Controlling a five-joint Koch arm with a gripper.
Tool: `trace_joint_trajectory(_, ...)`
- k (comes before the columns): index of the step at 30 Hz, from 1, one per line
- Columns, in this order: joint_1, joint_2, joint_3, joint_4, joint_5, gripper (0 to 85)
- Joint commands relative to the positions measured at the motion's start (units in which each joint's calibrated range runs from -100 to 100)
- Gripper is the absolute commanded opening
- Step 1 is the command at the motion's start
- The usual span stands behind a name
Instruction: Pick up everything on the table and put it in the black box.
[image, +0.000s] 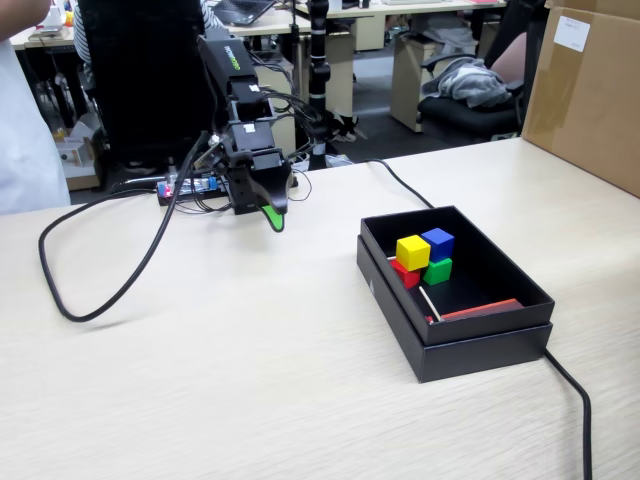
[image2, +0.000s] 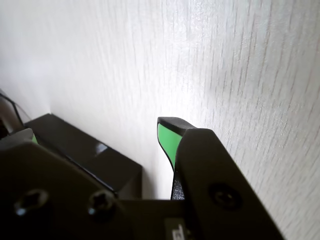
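Inside the black box (image: 470, 345) — yellow, blue, red, green cubes; gripper (image: 272, 216) jaws' state unclear.

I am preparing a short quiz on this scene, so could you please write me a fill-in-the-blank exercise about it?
1. All the cubes lie inside the ____ box.
2. The yellow cube rests on top of the ____ cube.
3. The blue cube sits above the ____ cube.
4. The gripper has ____ pads.

Missing words: black; red; green; green
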Motion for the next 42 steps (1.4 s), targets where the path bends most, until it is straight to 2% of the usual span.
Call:
trace_joint_trajectory(1,-0.59,-3.14,-2.39,7.55,-0.93,47.9)
trace_joint_trajectory(6,-0.73,-3.71,-10.19,12.91,-1.76,49.1)
trace_joint_trajectory(9,-1.03,-3.71,-16.71,19.38,-3.71,49.5)
trace_joint_trajectory(16,-1.37,-3.71,-25.33,27.07,-5.32,49.3)
trace_joint_trajectory(42,-1.17,-3.48,-28.59,24.57,-5.27,48.1)
